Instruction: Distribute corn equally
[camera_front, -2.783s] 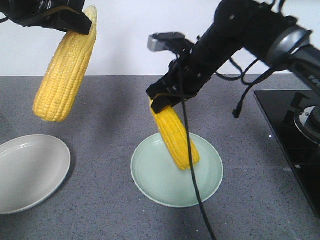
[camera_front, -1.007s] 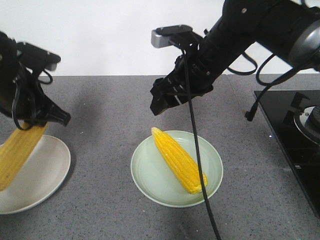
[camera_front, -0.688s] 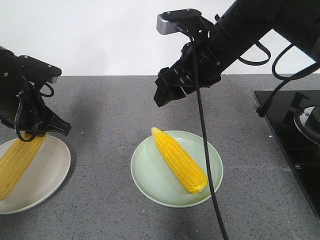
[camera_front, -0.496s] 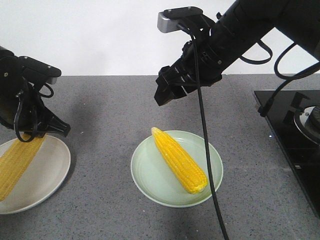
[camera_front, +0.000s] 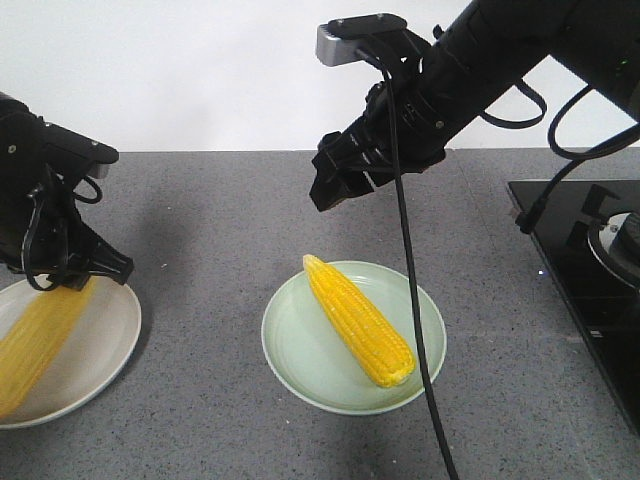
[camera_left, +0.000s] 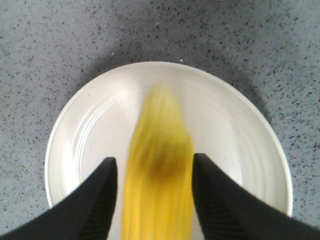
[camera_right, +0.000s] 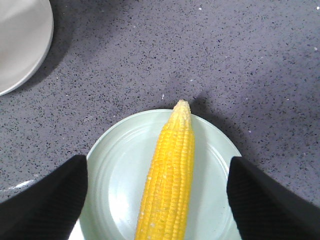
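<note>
One corn cob (camera_front: 358, 320) lies diagonally on the pale green plate (camera_front: 300, 365) at the centre, its pale tip toward the back left. My right gripper (camera_front: 335, 185) hangs open well above it; in the right wrist view the cob (camera_right: 170, 170) lies on the plate (camera_right: 120, 165) between the wide-apart fingers (camera_right: 55, 190). A second corn cob (camera_front: 40, 335) appears blurred over the white plate (camera_front: 105, 335) at the left edge. My left gripper (camera_front: 75, 275) stands just above its upper end. The left wrist view shows the blurred cob (camera_left: 160, 165) with a thin gap to each finger (camera_left: 102, 190), so this gripper is open.
A black stove top (camera_front: 590, 260) fills the right edge of the grey counter. A black cable (camera_front: 410, 300) hangs from the right arm across the green plate. The white plate's rim (camera_right: 20, 45) shows at the top left of the right wrist view.
The right gripper let its cob down onto the green plate, opened and rose. The left arm lowered its cob to the white plate and has just let go; the cob blurs as it drops.
</note>
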